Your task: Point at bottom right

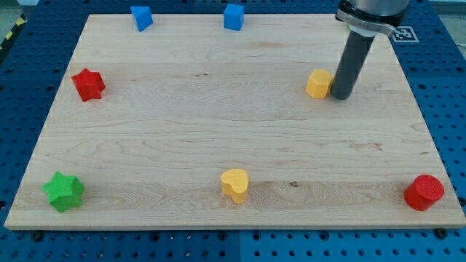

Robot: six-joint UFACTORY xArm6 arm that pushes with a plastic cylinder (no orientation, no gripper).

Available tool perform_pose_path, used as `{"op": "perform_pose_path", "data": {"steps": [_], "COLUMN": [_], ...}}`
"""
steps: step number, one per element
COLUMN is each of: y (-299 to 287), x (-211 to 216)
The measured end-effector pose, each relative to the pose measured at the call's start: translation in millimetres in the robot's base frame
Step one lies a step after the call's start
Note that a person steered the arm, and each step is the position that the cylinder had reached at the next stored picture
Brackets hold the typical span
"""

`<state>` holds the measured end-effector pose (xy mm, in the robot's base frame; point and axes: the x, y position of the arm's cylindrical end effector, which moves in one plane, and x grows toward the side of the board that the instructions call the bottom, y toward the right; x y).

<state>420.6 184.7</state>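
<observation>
My tip (341, 95) rests on the wooden board (218, 124) in the upper right part, just to the right of a yellow hexagonal block (318, 84) and almost touching it. A red round block (424, 192) sits in the board's bottom right corner, well below and to the right of my tip. A yellow heart block (235, 183) lies at the bottom middle. A green star block (63, 191) is in the bottom left corner.
A red star block (88, 84) sits at the left edge. Two blue blocks (140, 17) (233, 16) stand along the top edge. The board lies on a blue perforated table (451, 102).
</observation>
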Motion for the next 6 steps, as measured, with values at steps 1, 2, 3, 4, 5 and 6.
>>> {"op": "perform_pose_path", "data": {"steps": [1,2,3,4,5,6], "y": [82,158,160,148,144,131], "x": [70,118,138,192,197,195]}}
